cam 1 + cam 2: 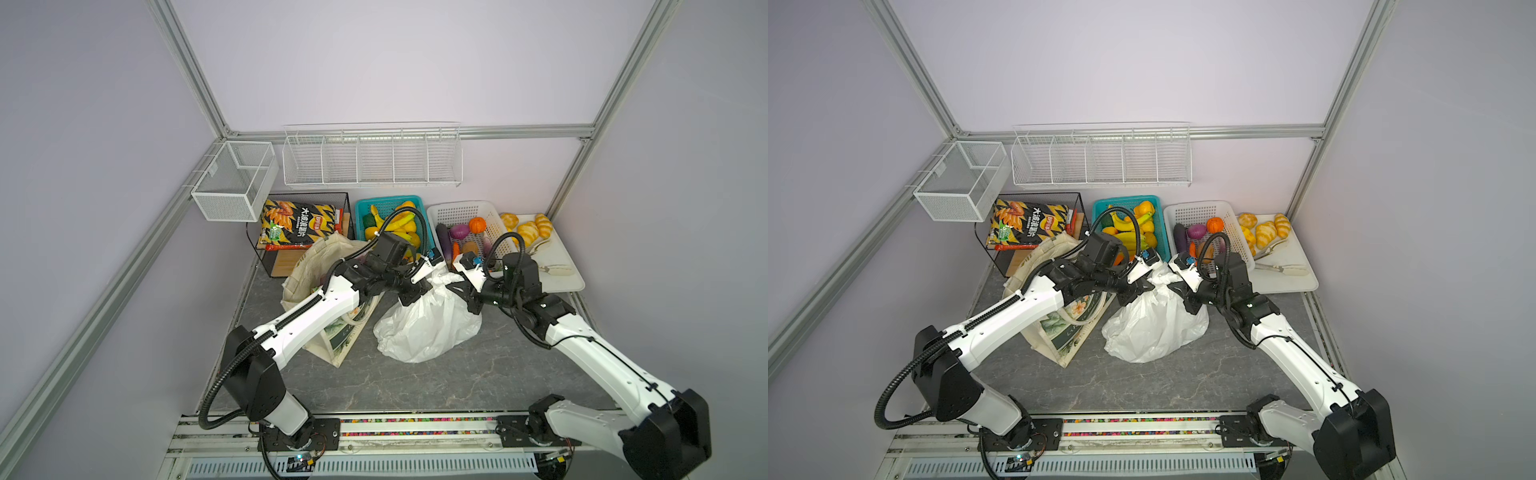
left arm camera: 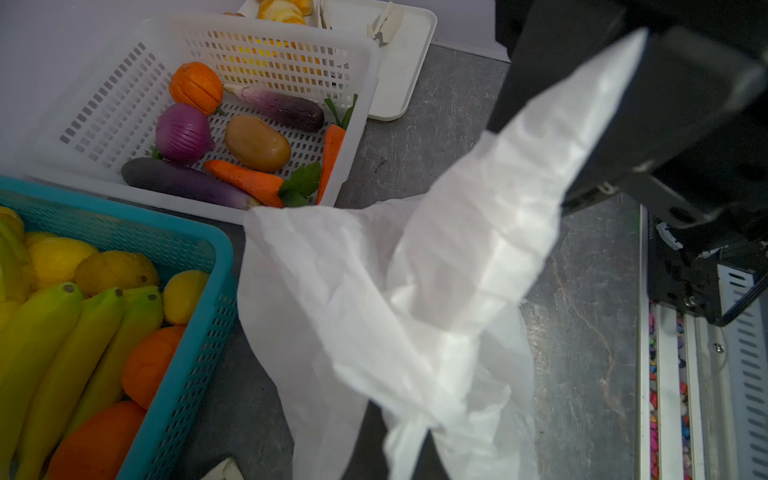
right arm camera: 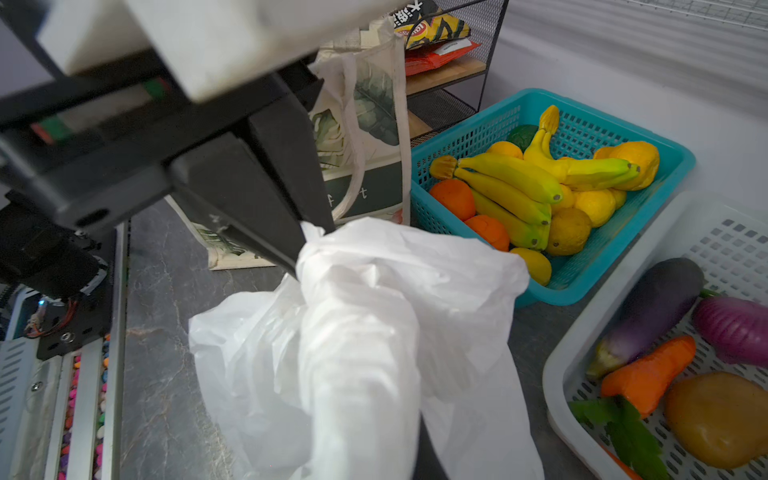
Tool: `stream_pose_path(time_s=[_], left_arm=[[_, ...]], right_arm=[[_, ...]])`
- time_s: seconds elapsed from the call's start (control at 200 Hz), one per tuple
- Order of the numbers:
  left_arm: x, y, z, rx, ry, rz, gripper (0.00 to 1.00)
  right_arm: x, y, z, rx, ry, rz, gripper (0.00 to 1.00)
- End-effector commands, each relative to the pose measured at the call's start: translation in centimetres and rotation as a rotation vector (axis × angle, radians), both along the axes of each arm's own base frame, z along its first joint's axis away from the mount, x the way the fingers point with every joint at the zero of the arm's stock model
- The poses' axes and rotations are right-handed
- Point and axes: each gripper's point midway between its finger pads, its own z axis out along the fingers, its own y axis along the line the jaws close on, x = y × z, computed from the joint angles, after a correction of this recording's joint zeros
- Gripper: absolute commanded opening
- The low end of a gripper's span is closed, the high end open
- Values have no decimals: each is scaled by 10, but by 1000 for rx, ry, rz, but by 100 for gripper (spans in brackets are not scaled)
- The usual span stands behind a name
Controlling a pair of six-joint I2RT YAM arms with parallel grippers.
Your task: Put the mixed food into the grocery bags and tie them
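Pinching the white plastic bag [image 1: 428, 328] at its top, my left gripper [image 1: 409, 301] and right gripper [image 1: 467, 299] both clamp it.

- White plastic bag [image 1: 428, 328]: opaque, contents unseen in every view.
- Canvas tote [image 1: 307, 266]: largely covered by left arm [image 1: 316, 311] in both top views; contents cannot be told.
- Left gripper [image 1: 409, 297], right gripper [image 1: 470, 304]: fingertips buried in plastic.
- Wrist views: teal basket [image 2: 199, 332] and white basket [image 3: 555, 395] cut by frame edges.

The plastic bag [image 1: 428, 328] is set mid-worktop [image 1: 457, 386], with the tote [image 1: 337, 343] to its left; the fruit basket [image 1: 386, 199] and vegetable basket [image 1: 457, 212] are ranged behind it.
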Motion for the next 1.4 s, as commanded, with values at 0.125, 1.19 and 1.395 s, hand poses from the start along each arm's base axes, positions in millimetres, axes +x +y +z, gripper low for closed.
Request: stream_pose_path(time_s=[0.125,1.19,1.395], left_arm=[[-5,5,24,-112,30,53,0],[-47,-61,35,-555,284,165,10],[-50,-67,22,-522,266,159,29]], right_arm=[[11,-12,-3,-94,-75,-108,6],[4,10,34,477,170,-10,6],[2,6,41,522,196,39,6]])
